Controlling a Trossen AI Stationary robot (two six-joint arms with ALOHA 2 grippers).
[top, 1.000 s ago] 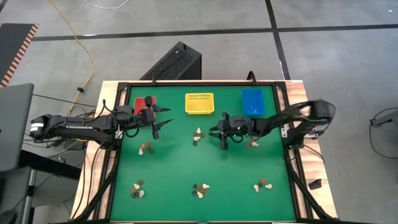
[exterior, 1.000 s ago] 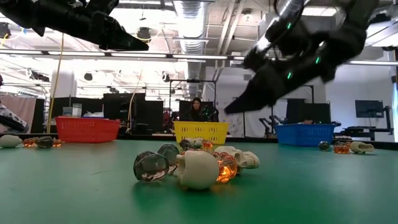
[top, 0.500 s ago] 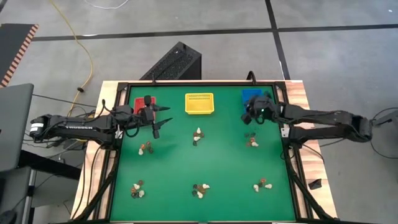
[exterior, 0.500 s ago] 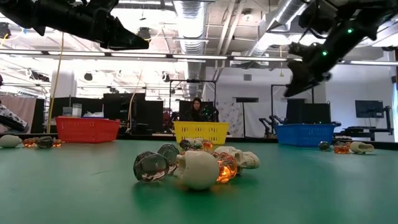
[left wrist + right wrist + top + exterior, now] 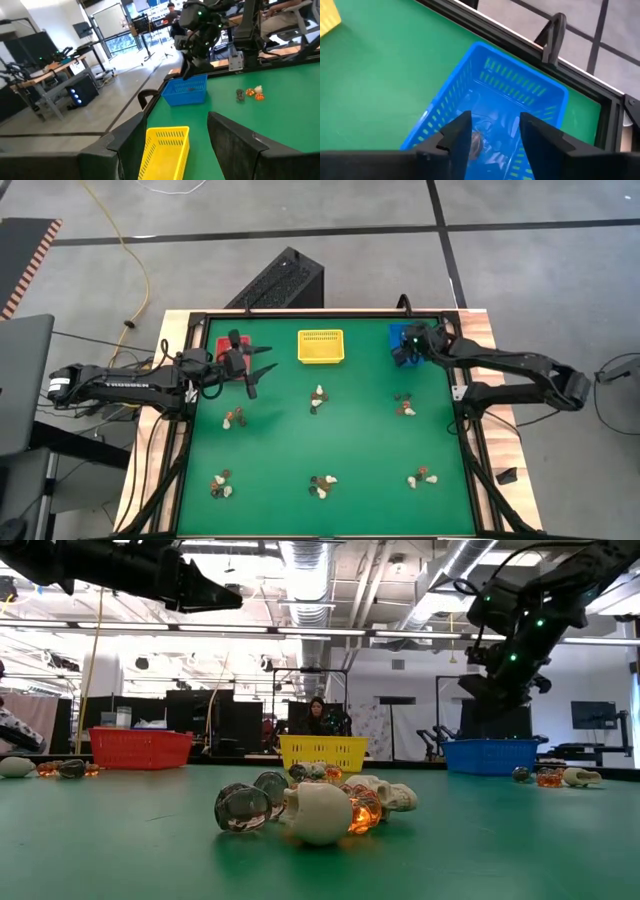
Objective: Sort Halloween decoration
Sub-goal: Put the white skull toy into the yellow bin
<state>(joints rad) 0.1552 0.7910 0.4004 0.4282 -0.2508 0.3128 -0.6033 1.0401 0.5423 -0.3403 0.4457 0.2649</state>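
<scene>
Right hand (image 5: 409, 345) poised directly over the blue bin (image 5: 490, 100), fingers parted and holding nothing, a small dark trinket (image 5: 477, 141) lying on the bin floor between them: judged a drop just made. Left hand (image 5: 250, 368) spread wide and empty near the red bin (image 5: 222, 346), waiting. Remaining Halloween decoration (image 5: 319, 398) lying in small mixed clusters across the green counter (image 5: 360, 440), unsorted.
</scene>
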